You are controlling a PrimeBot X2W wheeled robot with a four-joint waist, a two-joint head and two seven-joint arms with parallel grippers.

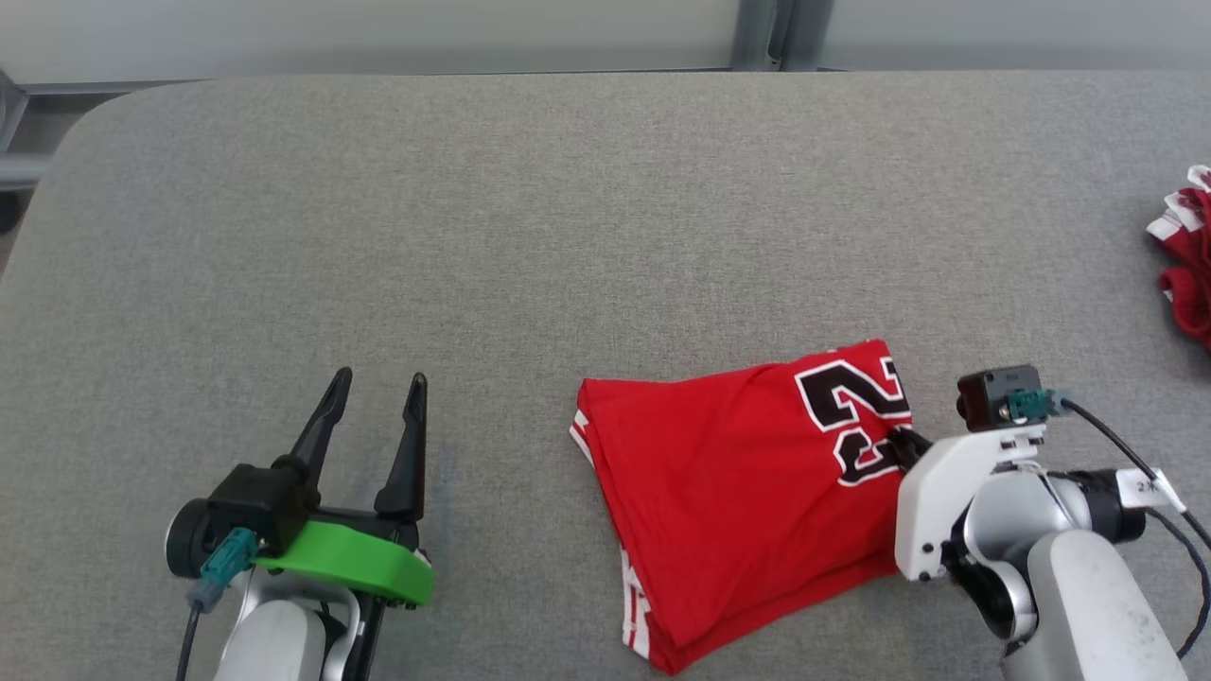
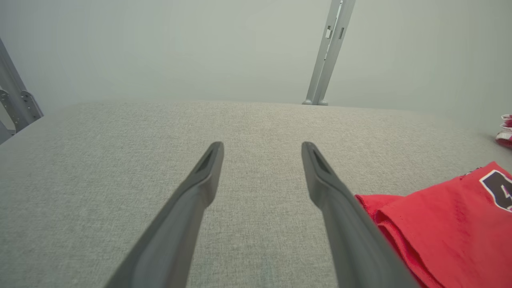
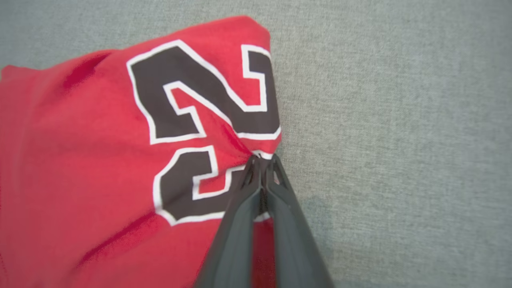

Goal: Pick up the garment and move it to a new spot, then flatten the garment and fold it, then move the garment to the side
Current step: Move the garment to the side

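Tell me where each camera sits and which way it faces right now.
Head view: high, looking down at the table and red jersey; left gripper and right gripper show.
Left wrist view: low, along its spread fingers across the table.
Right wrist view: above the jersey's number, along its shut fingers.
Shared by all: the jersey.

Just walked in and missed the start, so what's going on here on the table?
The robot is working on a folded red jersey on the grey table. Its right gripper has its jaws shut on the jersey's edge, beside the black number. The left gripper holds its jaws open over bare table, left of the jersey and clear of it. Another red garment lies at the far right.
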